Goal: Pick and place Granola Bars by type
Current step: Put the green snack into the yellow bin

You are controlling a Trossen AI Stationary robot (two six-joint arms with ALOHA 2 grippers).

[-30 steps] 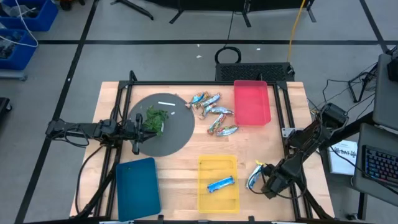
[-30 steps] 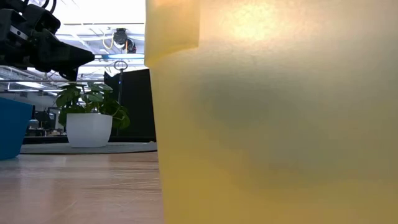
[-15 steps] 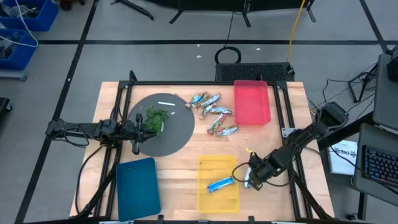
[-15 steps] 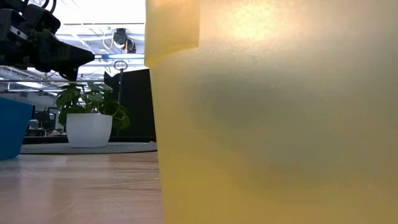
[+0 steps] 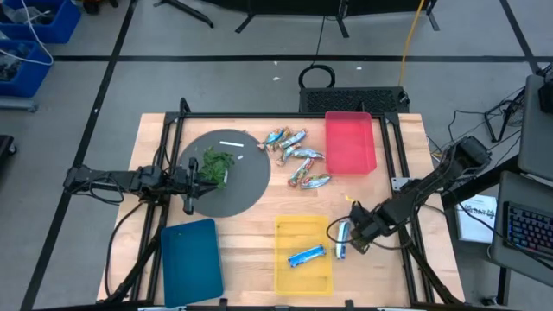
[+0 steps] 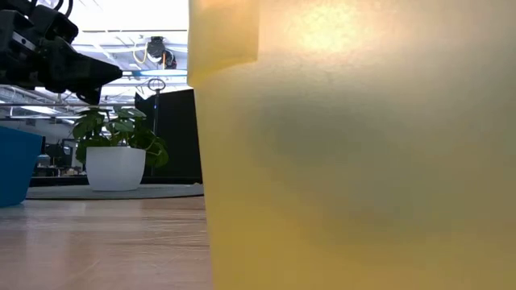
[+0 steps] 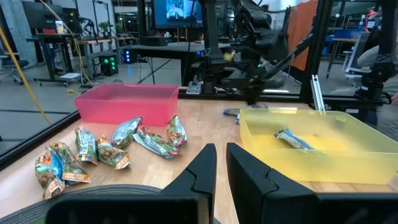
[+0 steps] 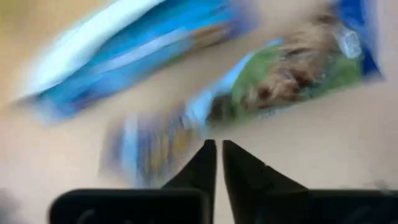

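Several granola bars [image 5: 295,157] lie heaped on the wood between the dark round plate [image 5: 246,186] and the red bin [image 5: 350,142]. One blue bar [image 5: 307,255] lies in the yellow bin [image 5: 302,226]. Another blue bar [image 5: 340,238] sits just outside that bin's right wall. My right gripper [image 5: 352,233] is low and right beside this bar, fingers shut [image 8: 217,149]; blurred blue wrappers [image 8: 124,43] show just past the tips. My left gripper [image 7: 221,155] hovers slightly open over the plate's left part [image 5: 199,177]. My right gripper is shut, with its fingertips [image 8: 208,152] right at the blue bar [image 5: 340,238] beside the yellow bin. Nothing shows between the fingers. Motion blur hides whether they touch the wrapper, so I cannot tell.
A green leafy clump [image 5: 216,164] and a small white stick [image 5: 232,143] lie on the plate. A blue bin [image 5: 190,259] sits at the near left. The yellow bin's wall [image 6: 355,145] fills the right two-thirds of the low view. Bare wood lies between the bins.
My right gripper has swept from the near right corner toward the table's left, up to the yellow bin's right wall. The blue bar beside it has shifted left with it and turned to lie near-to-far. The left arm has kept still.
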